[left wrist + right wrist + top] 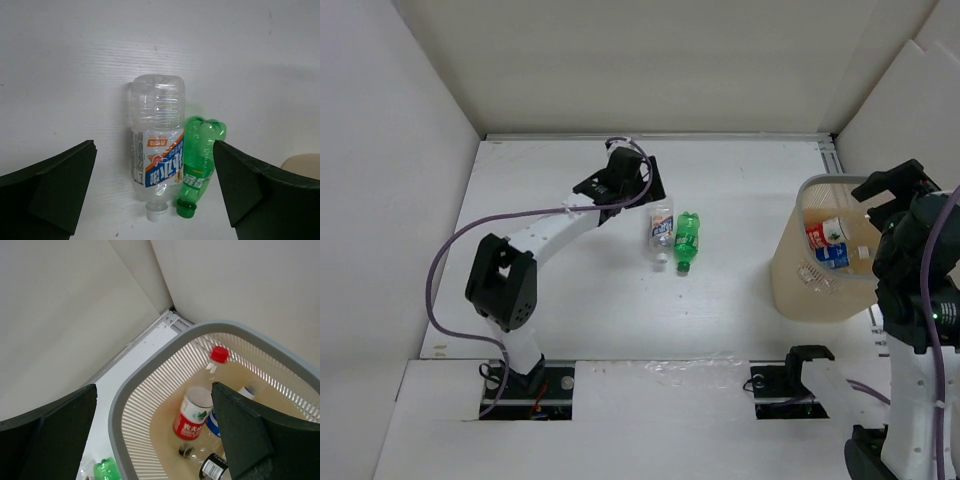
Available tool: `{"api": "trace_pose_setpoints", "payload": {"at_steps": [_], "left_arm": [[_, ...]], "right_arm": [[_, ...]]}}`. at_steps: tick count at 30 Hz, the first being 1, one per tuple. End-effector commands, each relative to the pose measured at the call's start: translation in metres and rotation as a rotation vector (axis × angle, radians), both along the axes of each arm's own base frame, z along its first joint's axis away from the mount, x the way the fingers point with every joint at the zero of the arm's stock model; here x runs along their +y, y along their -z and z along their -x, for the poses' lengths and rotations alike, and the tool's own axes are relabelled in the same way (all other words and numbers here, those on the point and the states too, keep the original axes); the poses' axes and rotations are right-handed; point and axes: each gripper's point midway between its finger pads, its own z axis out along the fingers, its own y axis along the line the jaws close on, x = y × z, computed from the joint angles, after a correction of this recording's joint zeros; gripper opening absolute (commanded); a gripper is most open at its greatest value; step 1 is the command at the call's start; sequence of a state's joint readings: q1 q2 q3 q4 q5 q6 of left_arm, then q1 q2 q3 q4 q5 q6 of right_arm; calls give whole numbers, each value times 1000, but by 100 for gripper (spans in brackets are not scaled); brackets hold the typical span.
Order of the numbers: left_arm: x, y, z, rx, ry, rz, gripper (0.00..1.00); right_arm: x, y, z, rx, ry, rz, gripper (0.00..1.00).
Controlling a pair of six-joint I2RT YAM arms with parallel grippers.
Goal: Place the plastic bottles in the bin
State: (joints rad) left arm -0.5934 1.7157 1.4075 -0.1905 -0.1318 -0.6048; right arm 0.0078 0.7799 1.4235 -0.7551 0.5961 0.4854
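right gripper point(892, 192), nearest the top camera, hangs over the bin point(808, 292), jaws apart and empty. several bottles point(826, 238) lie inside (count unclear). two are yet to go: clear bottle point(661, 228) and green bottle point(687, 238), touching on the table point(580, 300), just beside the left gripper point(638, 180). left wrist: both lie between its wide-open, empty jaws. right wrist: the binned bottles lie below.

White table point(600, 310) bears bin point(798, 290), clear bottle point(661, 228) and green bottle point(687, 234), seemingly touching
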Motion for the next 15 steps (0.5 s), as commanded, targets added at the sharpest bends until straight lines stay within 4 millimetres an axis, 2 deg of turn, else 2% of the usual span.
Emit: {"api": "trace_pose_setpoints", "payload": {"at_steps": [1,2,3,4,5,8,9,10,12,13,15], "left_arm": [[-10,4,-6,16,25,-2,100],[-10,13,-7,32,25,-12,100],[-16,18,-6,48,48,-2,100],[-18,34,-6,80,56,-14,100],[-20,41,-5,96,65,-16,100],[-30,55,-7,105,83,-14,100],[-31,56,-10,106,83,-15,100],[-34,55,-13,105,77,-6,100],[-39,63,-18,112,84,-3,100],[-42,61,-21,106,84,1,100],[-47,71,-26,119,86,8,100]], "right_arm": [[9,-18,3,-54,-71,35,100],[13,-26,3,-81,-100,47,100],[19,-22,-1,-73,-135,45,100],[21,-18,-4,-63,-151,52,100],[24,-18,-8,-72,-168,52,100],[35,-7,-18,-55,-231,47,100],[38,-11,-19,-65,-251,56,100],[44,-2,-26,-43,-290,51,100],[51,-1,-34,-46,-325,50,100],[53,4,-36,-33,-342,56,100],[59,7,-42,-26,-377,52,100]]}}
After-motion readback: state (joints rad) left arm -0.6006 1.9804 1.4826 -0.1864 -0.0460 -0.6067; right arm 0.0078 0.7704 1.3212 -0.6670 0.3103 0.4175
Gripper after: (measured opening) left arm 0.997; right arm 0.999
